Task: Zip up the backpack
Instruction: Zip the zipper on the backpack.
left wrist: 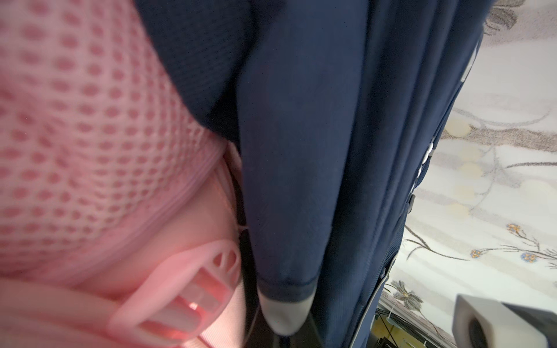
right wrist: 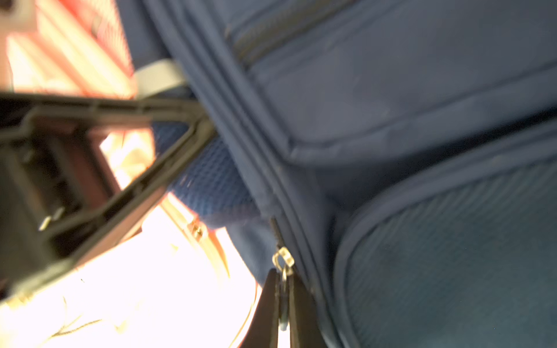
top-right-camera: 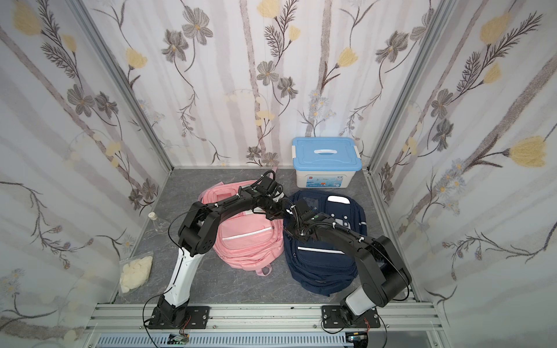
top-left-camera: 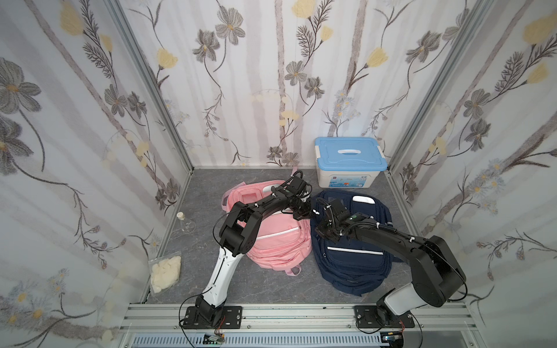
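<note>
Navy backpack [top-left-camera: 352, 259] lay on the bench [top-left-camera: 208, 241], just beside a pink backpack [top-left-camera: 277, 241]. Right pincer [right wrist: 283, 304] was clamped on its zipper pull [right wrist: 283, 260]. Left pincer [top-left-camera: 307, 214] gripped a grey-tipped strap [left wrist: 286, 211] (apparently bracing the bag). Closure judged under way; remaining open length not discernible.

On the desk [top-left-camera: 211, 186] two backpacks lie side by side, touching: the left backpack [top-left-camera: 280, 241] and the right backpack [top-left-camera: 352, 265]. A lidded box [top-left-camera: 349, 162] stands behind the right backpack, against the back wall. Far left, what seems to be a flask [top-left-camera: 187, 223] stands by the side wall, with a pouch [top-left-camera: 165, 271] before it.
</note>
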